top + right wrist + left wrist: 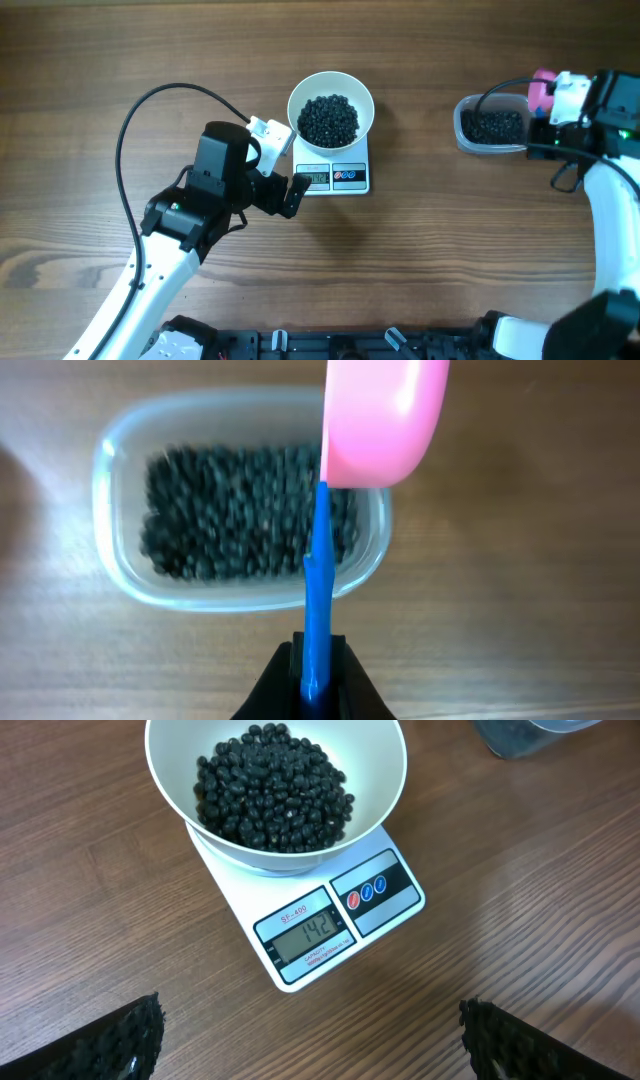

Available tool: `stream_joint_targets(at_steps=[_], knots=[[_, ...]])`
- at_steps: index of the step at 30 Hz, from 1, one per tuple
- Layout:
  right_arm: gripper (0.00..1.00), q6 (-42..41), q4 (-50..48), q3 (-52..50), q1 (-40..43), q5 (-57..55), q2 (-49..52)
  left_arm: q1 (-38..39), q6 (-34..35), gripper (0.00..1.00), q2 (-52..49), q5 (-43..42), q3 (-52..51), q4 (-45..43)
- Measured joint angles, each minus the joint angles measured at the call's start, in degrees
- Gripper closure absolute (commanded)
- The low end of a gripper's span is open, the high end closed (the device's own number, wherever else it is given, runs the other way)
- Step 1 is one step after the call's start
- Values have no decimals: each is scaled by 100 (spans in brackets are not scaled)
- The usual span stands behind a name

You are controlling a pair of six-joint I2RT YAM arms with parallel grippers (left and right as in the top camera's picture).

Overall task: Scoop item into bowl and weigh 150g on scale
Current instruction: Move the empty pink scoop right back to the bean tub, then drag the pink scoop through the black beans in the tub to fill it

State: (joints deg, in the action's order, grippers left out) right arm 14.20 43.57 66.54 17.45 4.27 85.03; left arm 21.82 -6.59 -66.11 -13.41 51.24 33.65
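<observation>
From above, I see the scale [335,176] near the middle of the wooden table [450,260]. The white bowl [295,100] stands on top of the scale, and a heap of black beans [329,119] lies in it. The left gripper [285,172] hangs just beside the scale, on its left side, and its fingers are spread wide with nothing between them. The clear tub [462,125] is well apart from the scale, to its right, and it also contains beans. The pink scoop [540,93] is over the tub's end that is farther from the scale.

In the left wrist view, the scale fills the centre, with the bowl resting on its platform behind the display [305,935]. The display shows 142. The two black fingertips [120,1040] appear only in the lower corners, far from each other, in front of the scale and not touching it.

In the right wrist view, the right gripper [318,675] is pressed tight on the scoop's blue handle [317,590]. The pink head of the scoop is above one corner of the tub. The beans in the tub look blurred. I cannot tell if the scoop carries any beans.
</observation>
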Motion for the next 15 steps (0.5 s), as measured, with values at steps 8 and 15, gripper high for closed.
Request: stream_joint_targets(at_steps=[8,15], knots=[[96,205,-7,0,0,205,385,0,0,0,0,0,0,0],[96,424,203,0,0,225,417,0,0,0,0,0,0,0]])
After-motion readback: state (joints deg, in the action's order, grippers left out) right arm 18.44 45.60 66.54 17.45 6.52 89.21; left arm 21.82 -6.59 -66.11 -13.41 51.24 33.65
